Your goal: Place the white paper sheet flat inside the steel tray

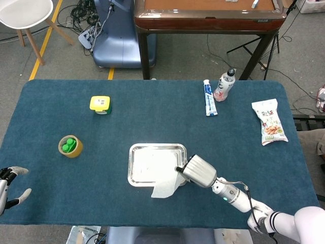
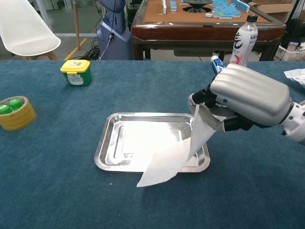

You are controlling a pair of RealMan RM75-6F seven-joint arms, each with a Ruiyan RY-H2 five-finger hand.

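Observation:
The steel tray (image 1: pixel 133 168) (image 2: pixel 107 145) lies on the blue table, front centre. My right hand (image 1: pixel 197 171) (image 2: pixel 245 97) hovers over the tray's right end and pinches one corner of the white paper sheet (image 1: pixel 163 186) (image 2: pixel 171 160). The sheet hangs down from the fingers and slopes across the tray's near right corner; its lower end droops over the front rim onto the cloth. My left hand (image 1: pixel 9 184) sits at the table's front left edge, fingers apart and holding nothing; only the head view shows it.
A tape roll with green caps (image 1: pixel 70 146) (image 2: pixel 15 112) and a yellow-lidded green box (image 1: pixel 100 104) (image 2: pixel 76 72) lie to the left. A toothpaste tube (image 1: pixel 208 98), a water bottle (image 1: pixel 224 85) (image 2: pixel 242 41) and a snack bag (image 1: pixel 270 121) lie at the back right.

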